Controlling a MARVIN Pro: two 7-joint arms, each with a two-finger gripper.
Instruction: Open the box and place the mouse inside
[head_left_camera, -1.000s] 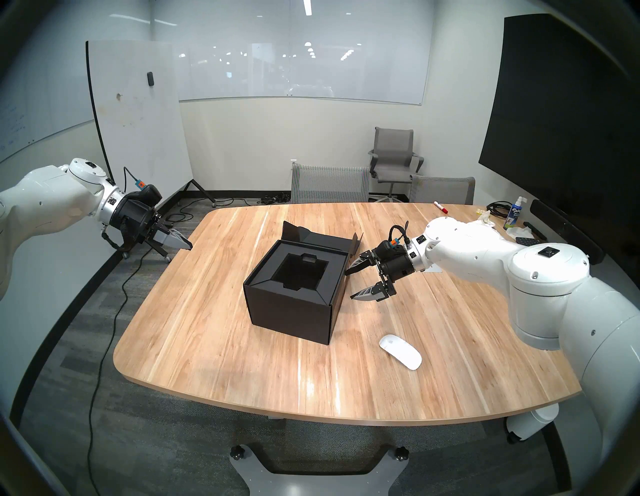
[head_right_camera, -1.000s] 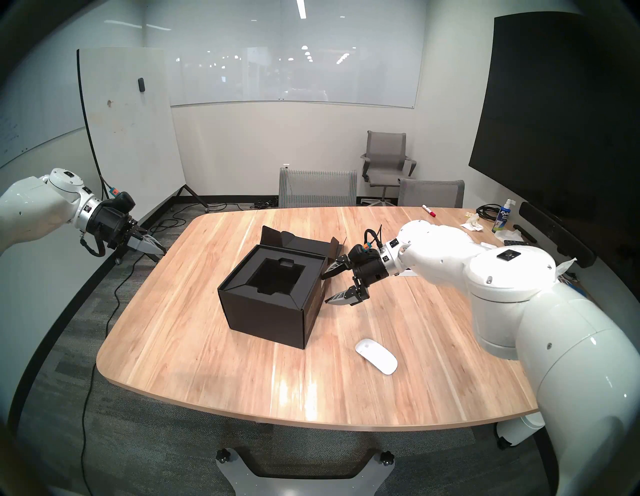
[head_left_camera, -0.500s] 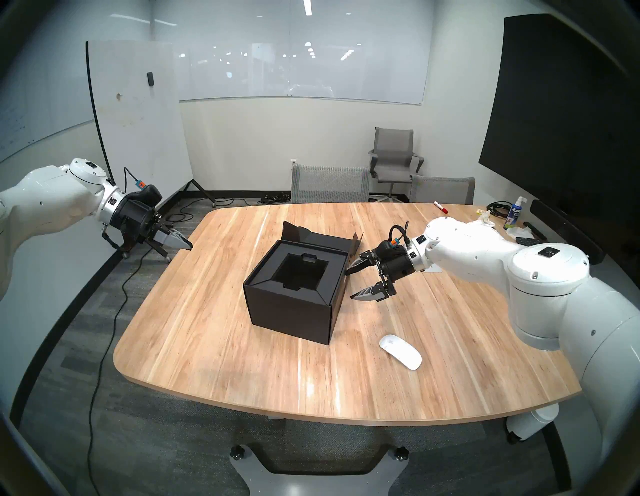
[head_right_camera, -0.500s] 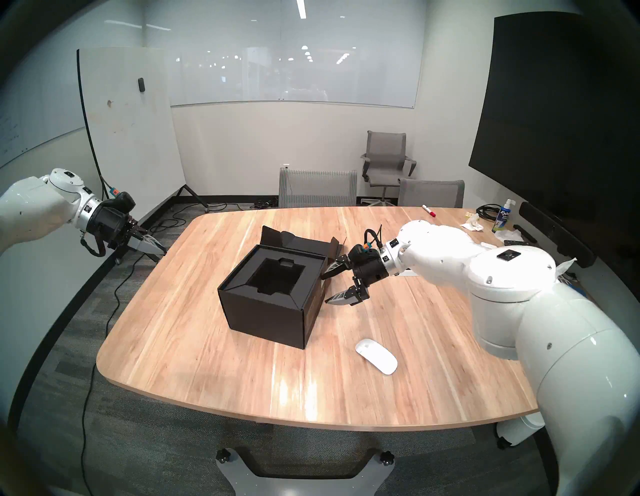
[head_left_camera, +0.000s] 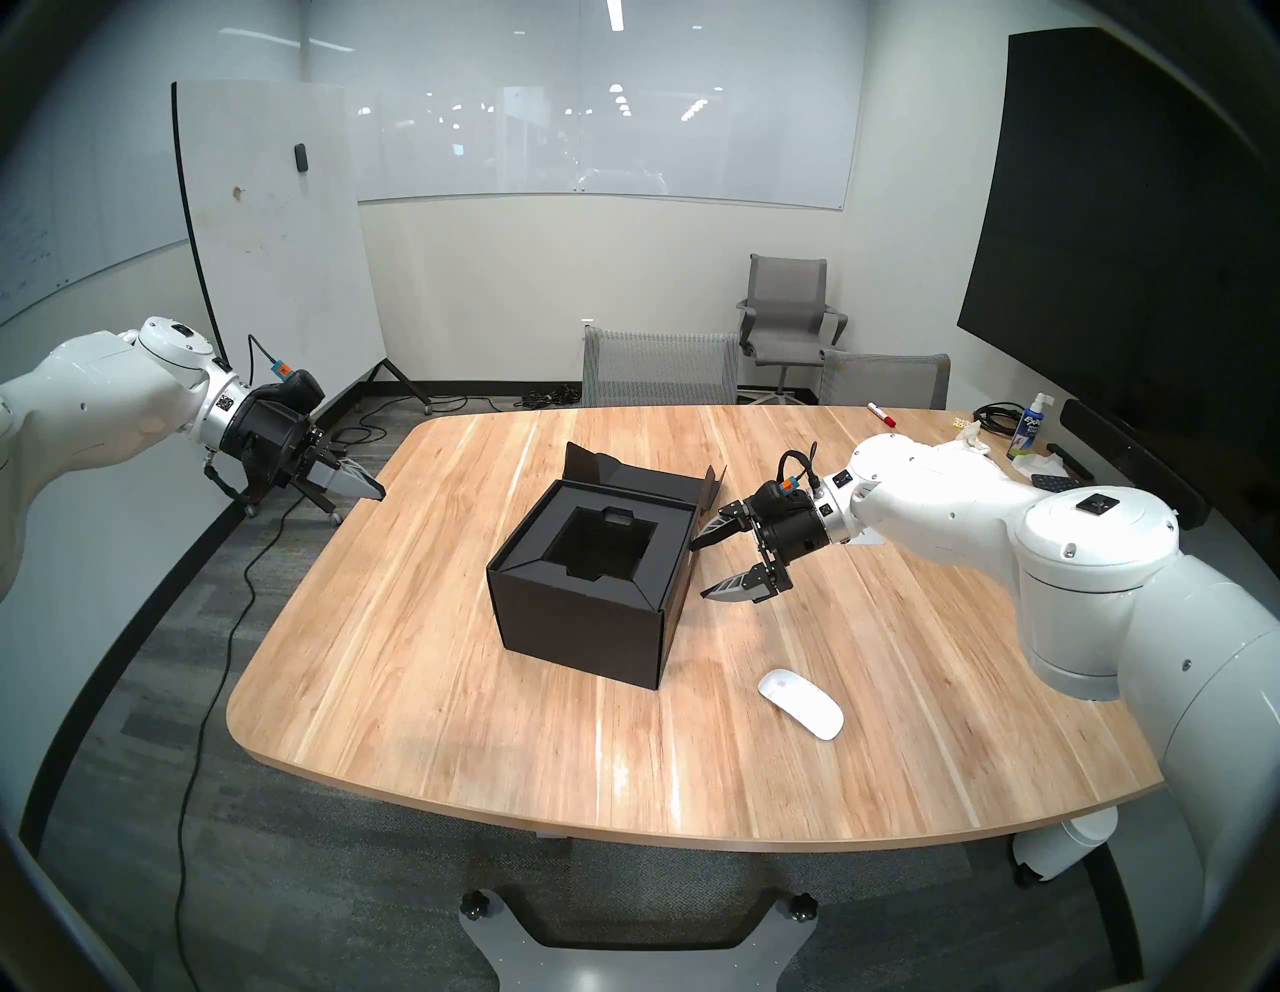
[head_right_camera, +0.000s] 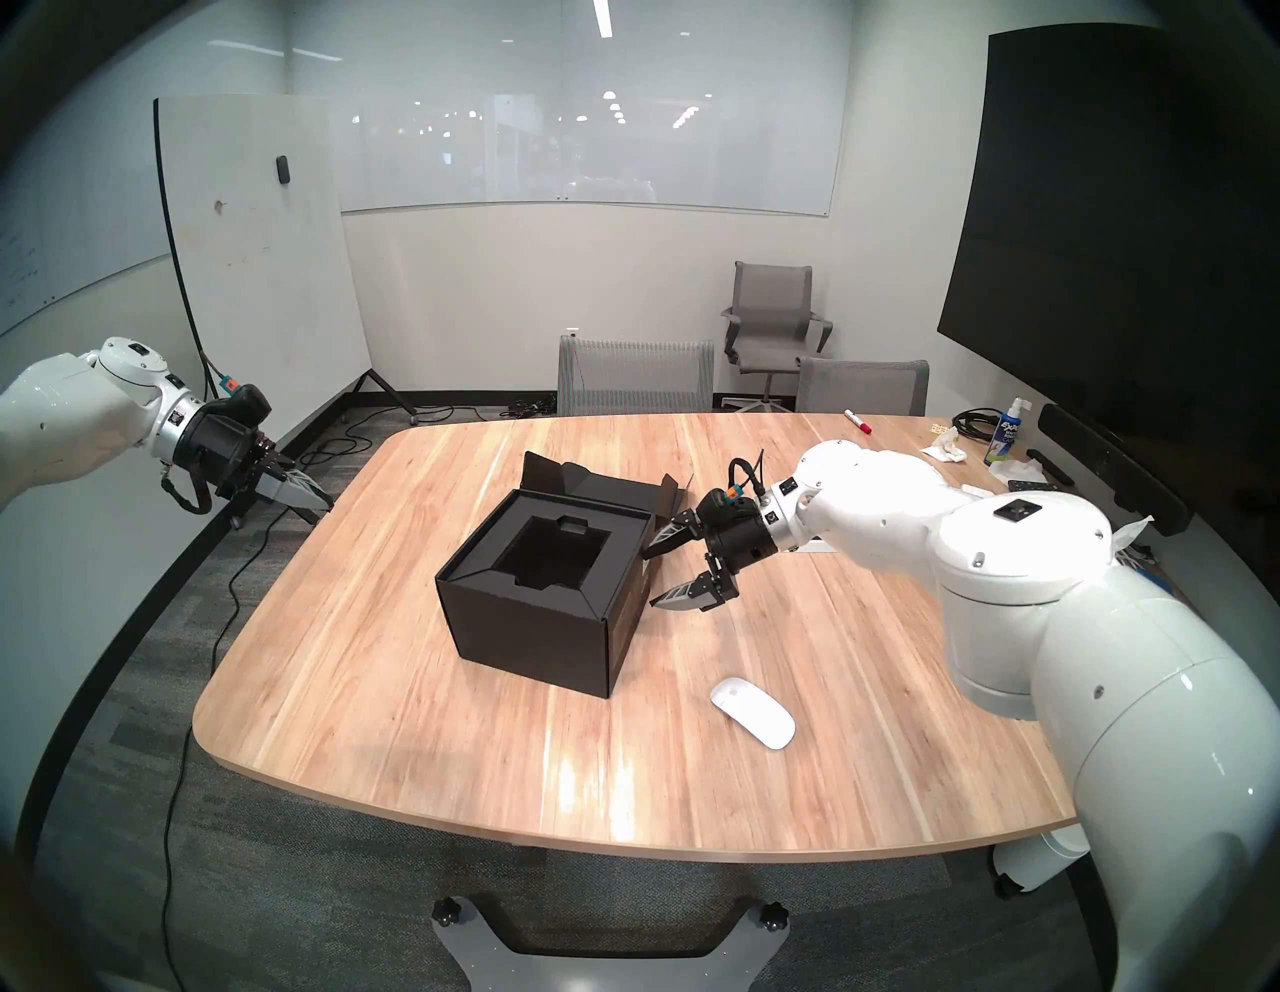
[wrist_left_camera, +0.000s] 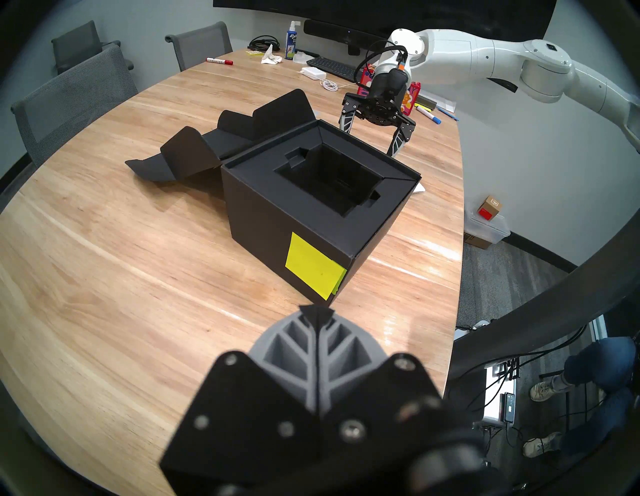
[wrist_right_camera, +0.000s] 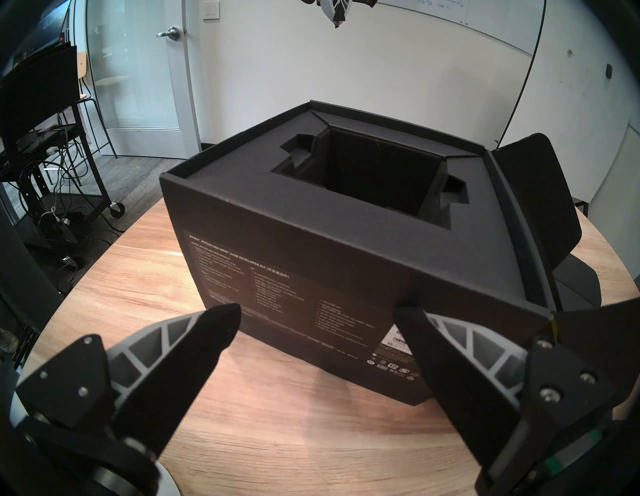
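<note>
The black box (head_left_camera: 589, 609) (head_right_camera: 533, 623) stands open mid-table, its lid (wrist_left_camera: 225, 145) folded back flat behind it and the recessed insert (wrist_right_camera: 374, 180) empty. A yellow note (wrist_left_camera: 311, 266) sticks to its left side. The white mouse (head_left_camera: 800, 703) (head_right_camera: 753, 712) lies on the table, right of the box and nearer me. My right gripper (head_left_camera: 698, 570) (wrist_right_camera: 317, 309) hovers open just right of the box, fingers pointing at its printed side, holding nothing. My left gripper (head_left_camera: 381, 493) (wrist_left_camera: 317, 310) hangs shut and empty over the table's left edge.
The wooden table (head_left_camera: 415, 658) carries clutter at its far right: a red marker (head_left_camera: 881, 414), a spray bottle (head_left_camera: 1028, 433), a keyboard (wrist_left_camera: 332, 65), a white adapter with cable (wrist_left_camera: 313, 73) and a red patterned tissue box (wrist_left_camera: 410, 100). Grey chairs (head_left_camera: 658, 367) stand behind it.
</note>
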